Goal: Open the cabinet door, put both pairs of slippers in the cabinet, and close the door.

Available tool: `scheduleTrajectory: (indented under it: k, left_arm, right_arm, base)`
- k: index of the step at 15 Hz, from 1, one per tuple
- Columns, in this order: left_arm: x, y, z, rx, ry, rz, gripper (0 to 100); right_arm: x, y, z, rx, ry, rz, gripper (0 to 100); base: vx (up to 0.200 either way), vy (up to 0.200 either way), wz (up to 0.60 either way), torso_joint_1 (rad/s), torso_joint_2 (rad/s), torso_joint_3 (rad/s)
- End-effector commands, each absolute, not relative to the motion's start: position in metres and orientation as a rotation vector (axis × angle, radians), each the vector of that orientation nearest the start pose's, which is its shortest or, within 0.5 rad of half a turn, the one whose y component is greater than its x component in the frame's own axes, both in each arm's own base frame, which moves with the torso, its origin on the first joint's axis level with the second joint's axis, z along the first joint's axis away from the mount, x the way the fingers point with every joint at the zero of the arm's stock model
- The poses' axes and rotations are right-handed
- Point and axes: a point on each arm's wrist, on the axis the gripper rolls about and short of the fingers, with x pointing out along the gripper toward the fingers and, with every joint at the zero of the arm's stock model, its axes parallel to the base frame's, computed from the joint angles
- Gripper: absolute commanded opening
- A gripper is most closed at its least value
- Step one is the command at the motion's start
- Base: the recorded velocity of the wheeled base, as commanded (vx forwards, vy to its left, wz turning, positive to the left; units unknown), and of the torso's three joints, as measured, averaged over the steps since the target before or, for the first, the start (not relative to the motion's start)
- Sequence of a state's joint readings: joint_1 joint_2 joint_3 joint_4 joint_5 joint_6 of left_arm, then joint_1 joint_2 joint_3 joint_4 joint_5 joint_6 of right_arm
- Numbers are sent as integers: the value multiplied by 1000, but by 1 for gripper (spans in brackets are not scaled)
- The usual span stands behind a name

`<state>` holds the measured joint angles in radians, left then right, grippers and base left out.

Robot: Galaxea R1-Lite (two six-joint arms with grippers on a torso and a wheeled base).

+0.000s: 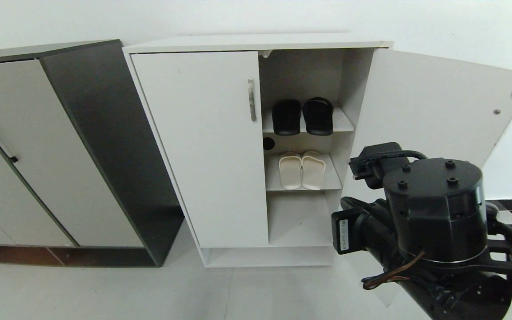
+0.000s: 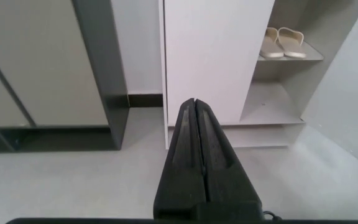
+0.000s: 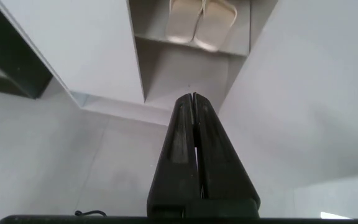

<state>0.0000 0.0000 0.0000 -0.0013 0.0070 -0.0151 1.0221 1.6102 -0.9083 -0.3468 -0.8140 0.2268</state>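
Left claw [image 2: 194, 101], right claw [image 3: 194, 96] pressed together, empty. Open door [image 1: 434, 102] lower corner lost behind arm [image 1: 434, 209]; rounded black slippers [image 1: 302, 116] shelved above cream slippers [image 1: 302, 171].

two shelves, a pair on each

the white cabinet [image 1: 194, 155] stands on the pale floor [image 1: 105, 293] with its right door [image 1: 429, 111] swung open. the black slippers [image 1: 302, 116] lie side by side on the upper shelf [image 1: 344, 125]. the white slippers [image 1: 302, 171] lie side by side on the middle shelf [image 1: 334, 181], directly under the black pair. a dark-sided cabinet [image 1: 105, 146] stands on the same floor just beside the white one.
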Motion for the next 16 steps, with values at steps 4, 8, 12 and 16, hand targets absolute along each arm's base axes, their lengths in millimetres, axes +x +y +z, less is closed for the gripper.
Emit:
scheduleTrajectory:
  k: [4, 8, 12, 16]
  left_arm:
    - [-23, 0, 76, -14, -2, 8, 0]
    - [-23, 0, 76, -15, -2, 8, 0]
    - [-23, 0, 76, -15, -2, 8, 0]
    - [-23, 0, 76, -15, 0, 8, 0]
  right_arm:
    - [163, 234, 209, -62, 242, 178, 0]
    - [164, 233, 209, -63, 244, 176, 0]
    - [164, 234, 207, -69, 248, 176, 0]
    - [165, 233, 207, -69, 248, 172, 0]
  base:
    - [0, 0, 0, 0, 0, 0]
    - [0, 0, 0, 0, 0, 0]
    - [0, 0, 0, 0, 0, 0]
    - [0, 0, 0, 0, 0, 0]
